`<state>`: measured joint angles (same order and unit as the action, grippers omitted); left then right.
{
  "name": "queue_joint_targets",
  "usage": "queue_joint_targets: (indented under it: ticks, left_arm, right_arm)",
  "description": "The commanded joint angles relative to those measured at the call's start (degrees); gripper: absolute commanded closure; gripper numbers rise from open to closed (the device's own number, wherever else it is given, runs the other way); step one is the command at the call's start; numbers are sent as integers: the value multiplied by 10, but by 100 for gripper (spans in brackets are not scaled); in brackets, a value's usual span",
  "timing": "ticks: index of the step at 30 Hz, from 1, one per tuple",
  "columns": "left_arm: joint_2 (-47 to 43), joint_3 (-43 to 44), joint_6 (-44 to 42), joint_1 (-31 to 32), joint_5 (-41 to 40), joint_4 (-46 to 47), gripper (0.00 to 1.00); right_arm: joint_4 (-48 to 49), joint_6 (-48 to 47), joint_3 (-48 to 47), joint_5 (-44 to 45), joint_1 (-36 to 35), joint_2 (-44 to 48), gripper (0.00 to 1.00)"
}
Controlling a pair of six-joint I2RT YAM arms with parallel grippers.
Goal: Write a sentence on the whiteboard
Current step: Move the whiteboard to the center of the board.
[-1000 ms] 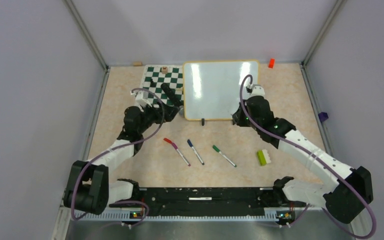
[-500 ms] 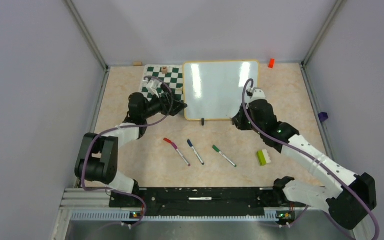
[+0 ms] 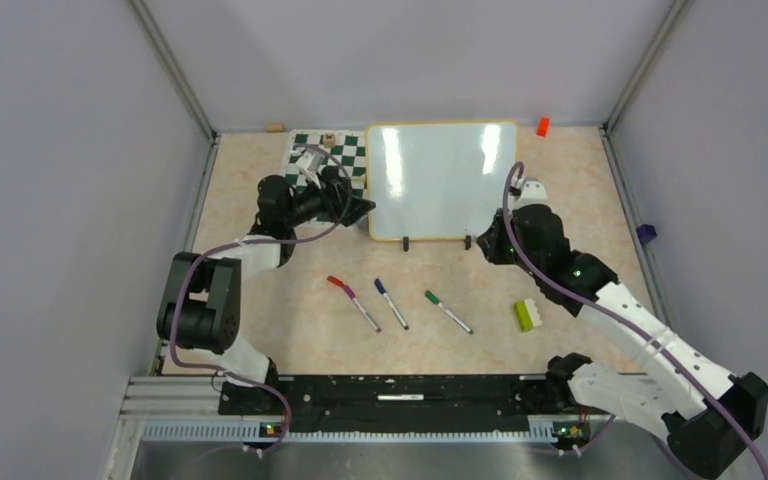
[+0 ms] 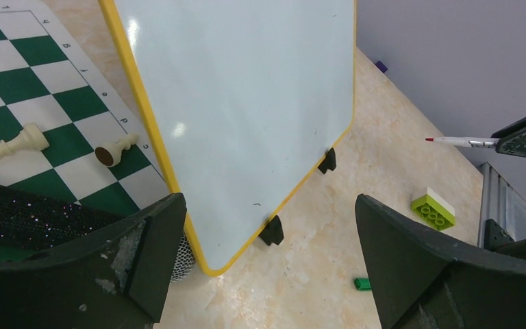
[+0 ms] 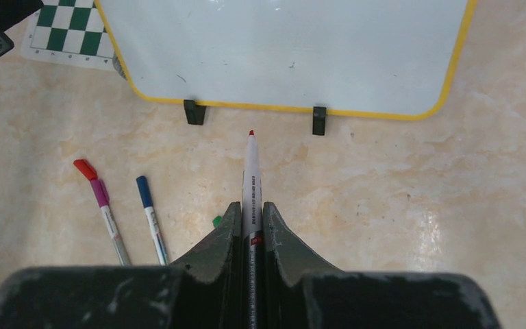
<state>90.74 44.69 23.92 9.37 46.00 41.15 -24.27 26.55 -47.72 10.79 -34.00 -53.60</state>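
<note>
Beige table [image 5: 418, 185]: right pincer [image 5: 249, 209], clamping red marker [image 5: 250, 175], has retreated from whiteboard [image 5: 281, 48].

Beige surface [image 3: 260, 290] is carrying the whiteboard [image 3: 440, 180]; chess mat [image 3: 345, 152] is lying just left of it, red-capped marker [image 3: 354, 303], blue marker [image 3: 391, 303], green marker [image 3: 448, 311] and green brick [image 3: 526, 315] lying on its near side.

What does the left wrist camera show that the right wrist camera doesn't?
Only left wrist: toppled chess pieces on the chessboard, and a green brick. Only right wrist: a red-capped pen and a blue-capped pen lying on the table. Both: the blank whiteboard, its two black clips, part of the chessboard, and the red marker clamped in the right gripper, its tip short of the whiteboard.
</note>
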Motion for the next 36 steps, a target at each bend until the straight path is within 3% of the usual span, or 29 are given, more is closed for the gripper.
queue_joint_targets:
  ticks: [1,5,9,12,16,24,30,36]
  left_arm:
    - [46,5,37,-16,30,87,1]
    - [120,48,127,-34,124,153,1]
    - [188,56,251,-51,158,309,1]
    - [220,71,286,-65,171,331,1]
    - [220,80,256,-72,160,285,1]
    - [191,142,36,-59,119,12,1]
    - [240,176,73,-54,150,58,1]
    - [265,207,77,-42,151,48,1]
  right_arm:
    - [-12,-7,-42,39,14,-7,100]
    - [7,-4,-77,48,20,-35,100]
    - [28,3,-103,48,25,-62,100]
    - [40,6,-112,42,25,-68,100]
    - [52,4,-117,42,26,-78,100]
    - [64,-13,-141,42,48,-106,100]
    - [70,-16,-172,31,73,-119,100]
    - [70,-12,-168,31,75,-112,100]
